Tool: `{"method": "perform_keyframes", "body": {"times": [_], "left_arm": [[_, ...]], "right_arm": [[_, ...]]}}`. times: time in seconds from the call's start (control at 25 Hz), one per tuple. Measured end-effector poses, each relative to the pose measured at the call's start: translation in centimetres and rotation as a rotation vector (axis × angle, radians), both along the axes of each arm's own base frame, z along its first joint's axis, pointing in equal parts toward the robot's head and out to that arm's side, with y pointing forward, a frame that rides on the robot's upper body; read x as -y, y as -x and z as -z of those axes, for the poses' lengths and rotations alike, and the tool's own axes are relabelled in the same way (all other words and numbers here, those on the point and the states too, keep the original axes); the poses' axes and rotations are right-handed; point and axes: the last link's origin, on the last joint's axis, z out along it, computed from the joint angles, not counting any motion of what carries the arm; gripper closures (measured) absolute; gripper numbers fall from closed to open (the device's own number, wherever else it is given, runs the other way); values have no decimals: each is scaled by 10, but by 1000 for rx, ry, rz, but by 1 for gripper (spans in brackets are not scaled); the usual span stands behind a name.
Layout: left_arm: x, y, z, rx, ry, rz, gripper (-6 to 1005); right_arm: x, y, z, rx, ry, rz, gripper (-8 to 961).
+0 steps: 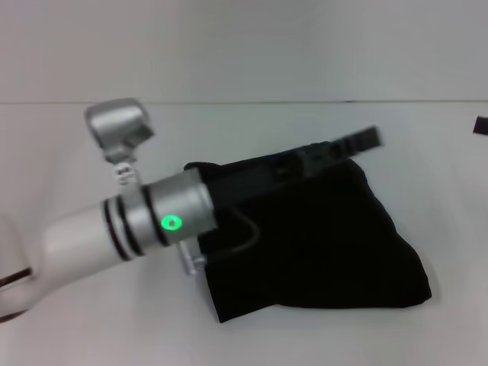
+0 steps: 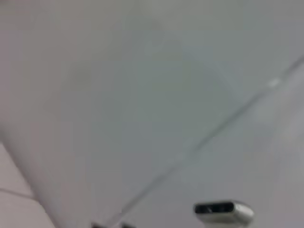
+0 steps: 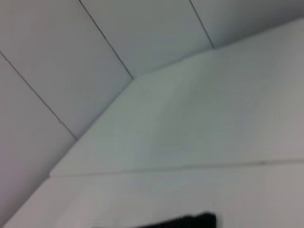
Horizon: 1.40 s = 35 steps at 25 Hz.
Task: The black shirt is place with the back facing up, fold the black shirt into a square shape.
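Jaws of your left gripper (image 1: pixel 358 140) reach over the far edge of the black shirt (image 1: pixel 320 244); they are partly open. You see the shirt lying folded on the white worktop (image 1: pixel 427 152), under the left arm (image 1: pixel 114 221).

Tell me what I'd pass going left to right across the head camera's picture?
The white left arm with its green light → the black shirt, folded on the table → a small dark thing at the right edge.
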Motion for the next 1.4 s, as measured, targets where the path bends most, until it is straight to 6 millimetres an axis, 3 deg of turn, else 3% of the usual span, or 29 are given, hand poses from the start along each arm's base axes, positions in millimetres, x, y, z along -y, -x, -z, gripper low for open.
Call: {"method": "perform_keyframes", "body": {"times": [0.32,0.68,0.8,1.12,1.4], "left_arm": [[-8,50,-35,-171,-158,-3,266],[-9,79,-53,-426,-258,138,89],[-25,91,-58,-487,-253,0,47],[-68,115,-58,-569,-158,-480,49],[-81,113,-47,-674,-149,-539,60]], "right_arm": [[-5,4,21,71,200,122,25],[-4,4,30,97,273,185,26],[-5,4,31,96,269,187,27],[-10,6,31,101,250,180,28],[-12,4,30,119,234,176,29]]}}
